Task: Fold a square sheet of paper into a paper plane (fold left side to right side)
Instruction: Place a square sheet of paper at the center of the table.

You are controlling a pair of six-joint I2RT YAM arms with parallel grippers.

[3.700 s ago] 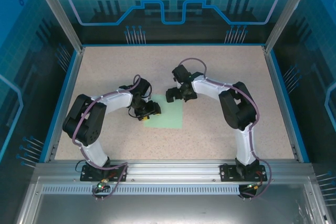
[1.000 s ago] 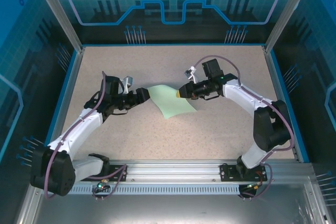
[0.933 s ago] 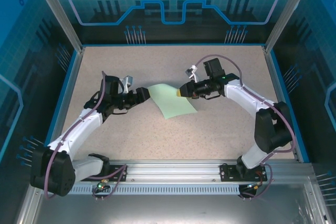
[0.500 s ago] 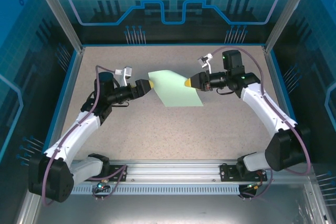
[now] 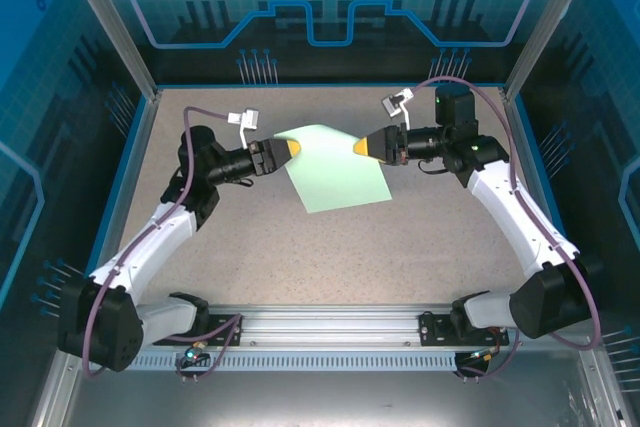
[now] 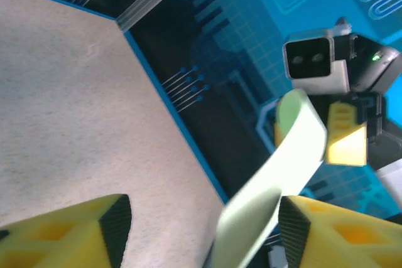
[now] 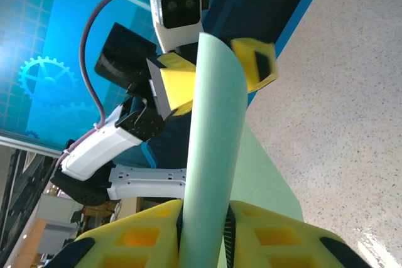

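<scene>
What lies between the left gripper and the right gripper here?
The square sheet of paper spans the gap from left gripper to right gripper, seen in the top external view. The right is slightly open around it.

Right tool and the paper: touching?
Touching. The right wrist view shows the paper running down between the fingers of the right tool, which stand slightly apart.
</scene>
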